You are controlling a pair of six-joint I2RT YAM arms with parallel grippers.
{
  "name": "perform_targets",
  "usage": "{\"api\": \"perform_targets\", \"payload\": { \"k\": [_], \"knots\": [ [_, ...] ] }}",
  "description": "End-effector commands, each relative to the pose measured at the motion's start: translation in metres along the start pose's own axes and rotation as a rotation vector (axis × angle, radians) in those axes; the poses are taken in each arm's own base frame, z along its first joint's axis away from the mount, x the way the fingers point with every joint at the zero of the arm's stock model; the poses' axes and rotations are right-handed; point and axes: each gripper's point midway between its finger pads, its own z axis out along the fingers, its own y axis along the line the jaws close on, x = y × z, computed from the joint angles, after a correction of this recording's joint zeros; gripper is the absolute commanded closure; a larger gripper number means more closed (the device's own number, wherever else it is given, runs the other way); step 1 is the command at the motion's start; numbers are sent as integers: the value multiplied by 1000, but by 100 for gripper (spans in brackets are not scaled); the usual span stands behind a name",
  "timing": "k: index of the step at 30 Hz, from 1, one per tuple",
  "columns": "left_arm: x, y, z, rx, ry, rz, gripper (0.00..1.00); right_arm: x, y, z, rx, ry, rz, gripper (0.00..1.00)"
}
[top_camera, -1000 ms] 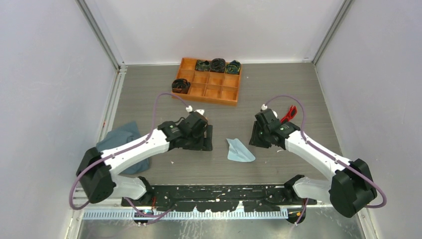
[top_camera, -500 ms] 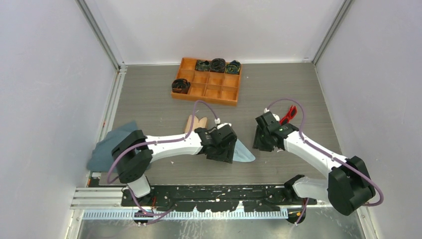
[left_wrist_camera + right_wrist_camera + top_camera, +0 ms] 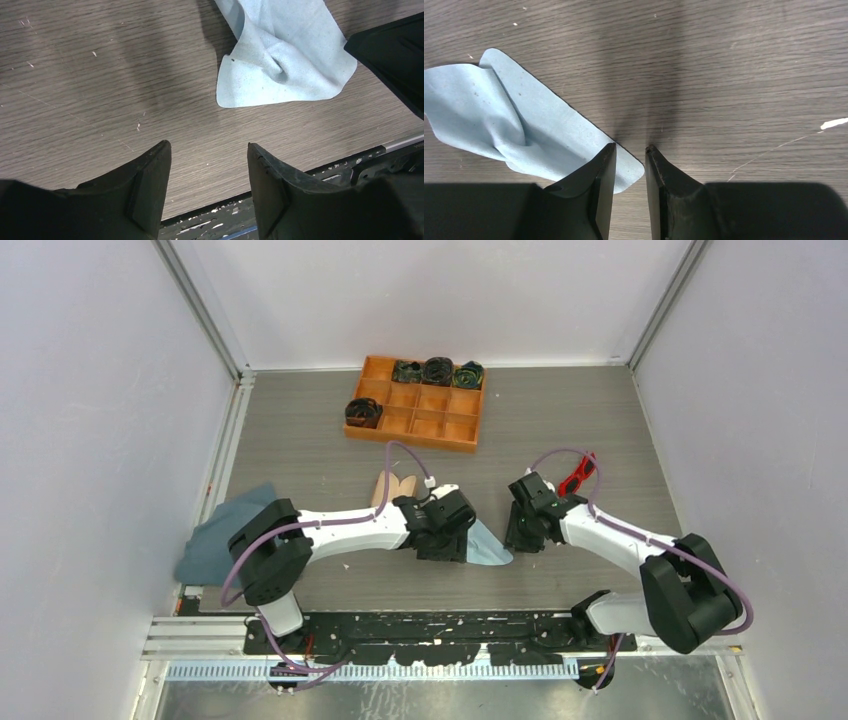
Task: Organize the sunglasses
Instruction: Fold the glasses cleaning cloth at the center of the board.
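The right hand (image 3: pixel 630 147) is hovering low with its fingers only narrowly parted and gripping nothing. The corner of the light blue cloth (image 3: pixel 499 115) is lying right at one fingertip. The left hand (image 3: pixel 207 146) is hanging wide open and holding nothing, with the same cloth ahead of it and to its right. Both hands are crowding one small cloth, so they are likely risking a knock, or a pinch scraping the tabletop (image 3: pixel 75 90) rather than catching fabric. The sunglasses (image 3: pixel 578 472) are lying just beyond the right hand, partly crossed by its cable (image 3: pixel 556 451), and whether they are folded is not showing. A tan case (image 3: pixel 392 483) is peeking out beyond the left arm (image 3: pixel 340 527), mostly covered.
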Motion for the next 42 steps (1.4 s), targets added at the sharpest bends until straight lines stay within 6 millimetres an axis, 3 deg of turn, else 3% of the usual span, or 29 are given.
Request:
{"api": "perform_targets", "payload": {
  "k": [1,8,18,37,42],
  "knots": [
    [-10,-5,2,14,-39,-48,42,18,-4,9,2,38,16,66],
    [-8,-12,21,-5,-11,-99,46,17,-6,2,2,2,57,67],
    [-10,-6,47,-106,-22,-173,49,20,-8,4,5,8,57,67],
    [4,-7,55,-144,13,-170,76,16,-6,3,2,-5,51,67],
    [-2,-1,45,-165,-20,-166,93,16,-5,2,-5,-3,50,67]
  ]
}}
